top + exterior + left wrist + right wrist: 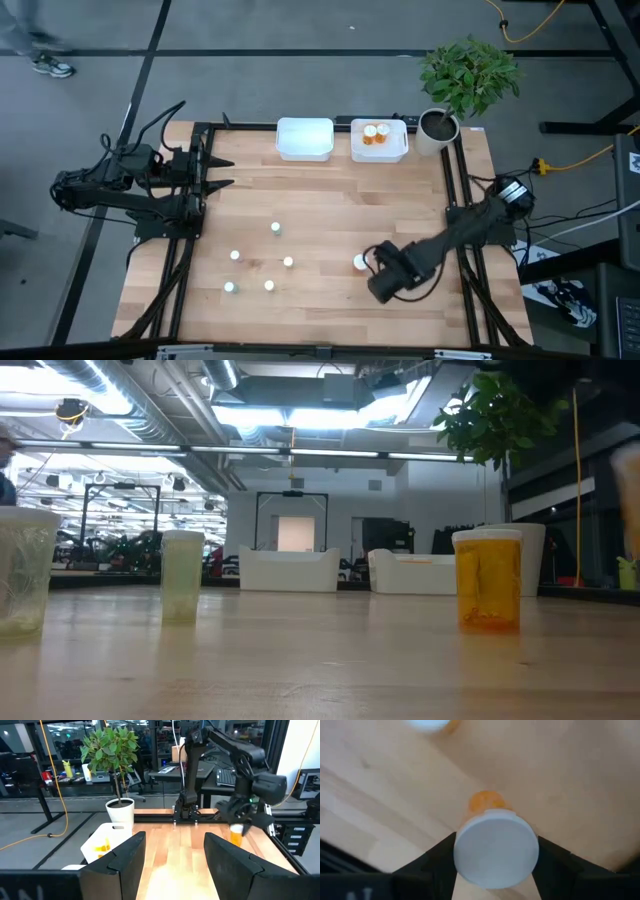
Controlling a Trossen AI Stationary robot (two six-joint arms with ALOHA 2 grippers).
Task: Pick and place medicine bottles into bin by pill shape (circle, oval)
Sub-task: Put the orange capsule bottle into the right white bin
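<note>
An orange medicine bottle with a white cap (359, 262) stands on the wooden table right of centre. It also shows in the low view (488, 585) and the left wrist view (235, 836). My right gripper (367, 265) is beside it, holding another orange bottle in the air. Several tiny pale vials (275, 229) stand upright on the table's near left part. My left gripper (224, 172) is open and empty at the far left, above the table (175, 865). My right gripper holds this second white-capped bottle off the table between its two fingers (432, 867), one on each side. The fingers come nearly straight down from above, the arm from the table's right. In the low view the standing bottle is upright with its base on the table (488, 626).
Two white bins stand at the far edge: the left one (304, 140) shows nothing inside, the right one (398, 146) holds two orange bottles (374, 134). A potted plant (440, 125) stands at the far right corner. Bare wood lies between the vials and the bins.
</note>
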